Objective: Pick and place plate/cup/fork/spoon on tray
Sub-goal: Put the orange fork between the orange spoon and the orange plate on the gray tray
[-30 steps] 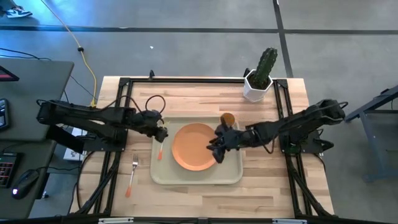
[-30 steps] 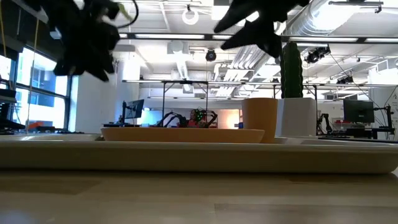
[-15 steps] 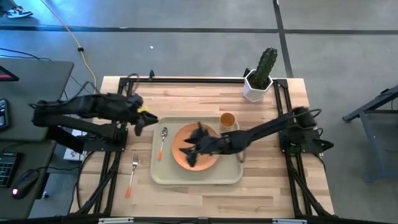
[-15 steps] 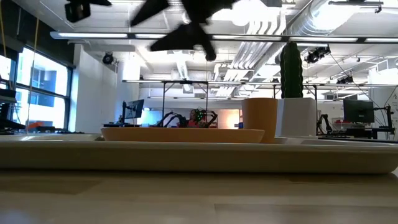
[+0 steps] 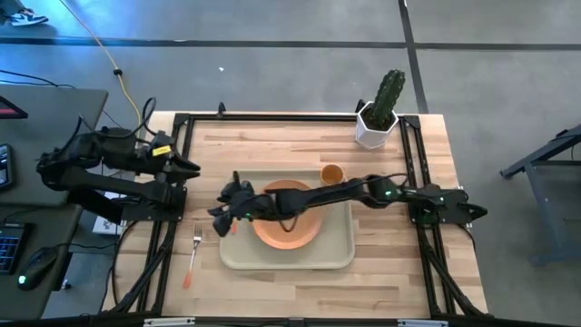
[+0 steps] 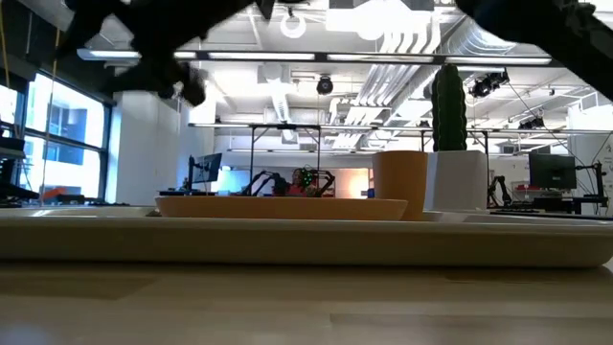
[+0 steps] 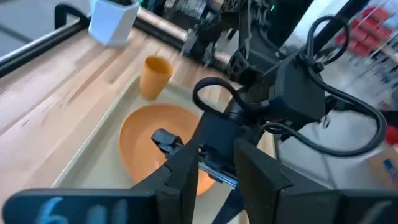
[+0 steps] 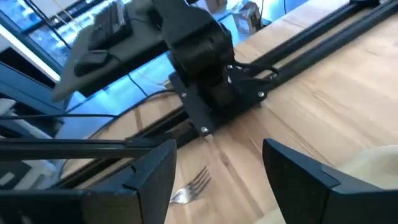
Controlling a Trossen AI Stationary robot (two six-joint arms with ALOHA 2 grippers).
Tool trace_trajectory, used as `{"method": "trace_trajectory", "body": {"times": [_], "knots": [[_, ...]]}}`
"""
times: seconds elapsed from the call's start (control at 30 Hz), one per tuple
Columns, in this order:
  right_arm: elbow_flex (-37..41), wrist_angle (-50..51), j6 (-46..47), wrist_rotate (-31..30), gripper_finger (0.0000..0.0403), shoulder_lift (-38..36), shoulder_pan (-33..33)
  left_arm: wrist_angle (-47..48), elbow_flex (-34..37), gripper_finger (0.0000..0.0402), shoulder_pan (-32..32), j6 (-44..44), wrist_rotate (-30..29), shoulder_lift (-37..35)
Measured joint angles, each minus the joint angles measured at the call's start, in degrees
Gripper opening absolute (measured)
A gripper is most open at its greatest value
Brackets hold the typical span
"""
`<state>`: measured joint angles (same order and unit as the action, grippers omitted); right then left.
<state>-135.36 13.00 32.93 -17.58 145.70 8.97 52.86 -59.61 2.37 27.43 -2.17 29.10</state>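
The beige tray (image 5: pixel 338 256) lies mid-table with the orange plate (image 5: pixel 292 232) on it and the orange cup (image 5: pixel 332 173) upright at its far right corner. The fork (image 5: pixel 193 252) lies on the table left of the tray and also shows in the right wrist view (image 8: pixel 189 185). My right gripper (image 5: pixel 221 216) is open and empty above the tray's left rim. It covers the spoon, of which only the orange handle end (image 5: pixel 233 228) shows. My left gripper (image 5: pixel 191 167) is open and empty, raised at the table's left edge.
A white hexagonal pot with a cactus (image 5: pixel 376 127) stands at the far right corner. Black frame rails (image 5: pixel 172 209) run along the table's left and right sides. My right arm (image 5: pixel 345 193) stretches across the plate. Bare wood lies along the near edge (image 5: pixel 300 291).
My left gripper has let go of the spoon on the tray's left part and has drawn back up toward the table's left edge. My right gripper has swept from beside the cup across the plate toward the table's left, to the tray's left rim over the spoon.
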Motion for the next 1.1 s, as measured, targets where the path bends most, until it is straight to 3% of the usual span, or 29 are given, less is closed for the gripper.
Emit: {"method": "trace_trajectory", "body": {"times": [0.13,0.23,0.47,0.63,0.87,1.1], "knots": [[7.44,-14.38,6.16,1.16,0.0229,1.22,-0.52,4.73,0.0,0.0128,0.0,-0.37,0.02,-0.62],[8.75,-14.25,7.38,1.14,0.0229,1.37,-0.77,8.96,0.0,0.0158,-0.01,-2.49,-0.51,-0.59],[8.8,-13.05,0.4,1.49,0.0229,1.78,-1.03,13.78,0.05,0.0204,-0.04,-4.97,-2.69,0.1],[8.82,-9.92,2.93,-1.15,0.0229,1.78,-0.35,16.42,3.11,0.0204,-0.02,-2.28,0.65,0.42],[7.15,-7.63,8.29,-2.37,0.0224,1.78,-0.1,22.49,5.64,0.019,-0.02,4.08,0.67,0.51],[0.31,6.37,6.53,-5.95,0.0206,0.65,0.18,22.72,8.95,0.0176,-0.02,7.76,2.08,0.59]]}}
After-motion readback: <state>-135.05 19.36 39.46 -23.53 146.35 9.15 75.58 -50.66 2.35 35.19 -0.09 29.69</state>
